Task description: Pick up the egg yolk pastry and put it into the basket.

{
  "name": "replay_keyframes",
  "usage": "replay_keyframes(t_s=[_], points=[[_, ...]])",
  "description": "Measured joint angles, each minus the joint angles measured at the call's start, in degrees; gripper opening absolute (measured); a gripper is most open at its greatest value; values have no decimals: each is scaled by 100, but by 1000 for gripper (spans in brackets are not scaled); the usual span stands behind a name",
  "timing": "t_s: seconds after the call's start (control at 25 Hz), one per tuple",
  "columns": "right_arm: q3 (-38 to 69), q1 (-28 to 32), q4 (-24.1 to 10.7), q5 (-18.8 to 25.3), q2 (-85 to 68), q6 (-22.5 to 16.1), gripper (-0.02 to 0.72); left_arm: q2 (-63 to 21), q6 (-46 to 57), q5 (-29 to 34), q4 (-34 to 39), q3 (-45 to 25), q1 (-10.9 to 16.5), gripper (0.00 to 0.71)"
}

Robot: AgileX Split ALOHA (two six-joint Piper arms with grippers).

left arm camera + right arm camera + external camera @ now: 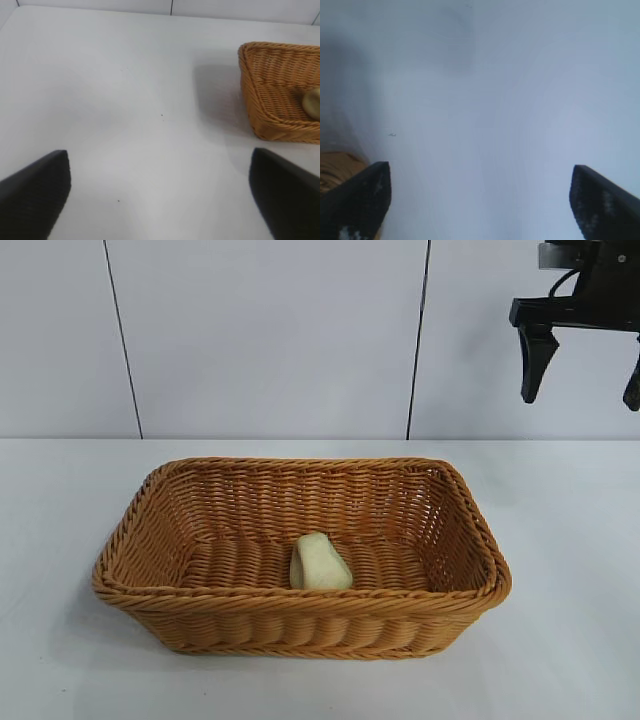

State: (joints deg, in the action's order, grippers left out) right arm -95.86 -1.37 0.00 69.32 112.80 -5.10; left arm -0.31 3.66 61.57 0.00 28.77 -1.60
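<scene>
Exterior view: right gripper raised, fingers apart.

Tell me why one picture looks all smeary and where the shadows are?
The right wrist view is smeared: the table and basket edge streak, with only the open right gripper fingers sharp. The exterior view is crisp, the egg yolk pastry clear inside the basket. In the left wrist view, a soft grey shadow lies beside the basket, past the open left gripper.
</scene>
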Motion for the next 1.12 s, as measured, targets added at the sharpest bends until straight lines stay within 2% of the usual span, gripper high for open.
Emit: replay_keyframes(t_s=[0.2, 0.52, 0.6, 0.84, 1.0, 1.12], points=[[1295, 0, 0, 0, -1074, 93, 695, 0, 0, 0, 0, 0, 0, 695], [3755, 0, 43, 1, -3806, 161, 695, 0, 0, 0, 0, 0, 0, 695], [4313, 0, 43, -92, -4467, 248, 695, 0, 0, 0, 0, 0, 0, 695], [5798, 0, 44, -742, -6393, 324, 695, 0, 0, 0, 0, 0, 0, 695], [6566, 0, 50, -906, -7701, 510, 695, 0, 0, 0, 0, 0, 0, 695], [6737, 0, 61, -958, -8492, 569, 695, 0, 0, 0, 0, 0, 0, 695]])
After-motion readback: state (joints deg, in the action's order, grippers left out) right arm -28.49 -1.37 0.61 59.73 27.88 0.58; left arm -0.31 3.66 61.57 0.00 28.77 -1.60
